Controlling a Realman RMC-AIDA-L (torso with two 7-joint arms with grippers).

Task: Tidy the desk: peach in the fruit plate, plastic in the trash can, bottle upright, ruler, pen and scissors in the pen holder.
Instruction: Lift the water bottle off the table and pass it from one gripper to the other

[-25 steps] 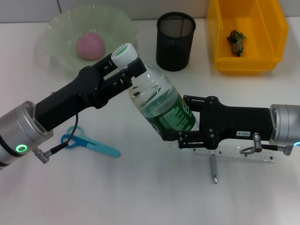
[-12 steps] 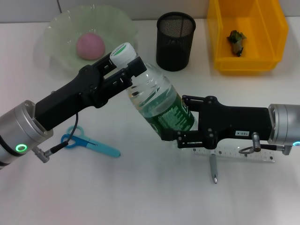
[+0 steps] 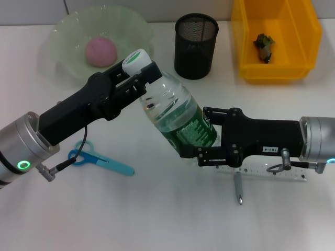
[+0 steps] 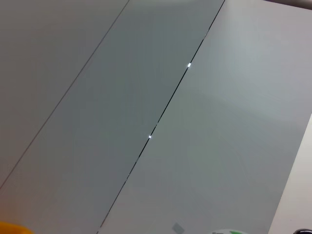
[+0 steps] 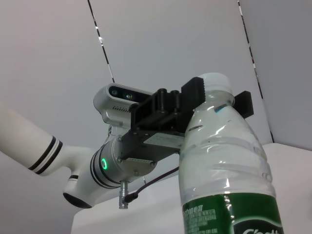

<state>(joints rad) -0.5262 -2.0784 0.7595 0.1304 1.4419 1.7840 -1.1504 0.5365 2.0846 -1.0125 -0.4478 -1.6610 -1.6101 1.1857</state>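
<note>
Head view, table fills frame. Fruit plate upper left, peach in it. Pen holder top center, right of plate. Trash can upper right, 1 crumpled plastic piece in it. Bottle at center, tilted, cap toward upper left, base toward lower right. Left end effector at bottle neck, arm running to lower left. Right end effector at bottle's lower body, arm running to right edge. Scissors lower left on table, under left arm. Ruler lower right, partly beneath right arm; pen just below it.
</note>
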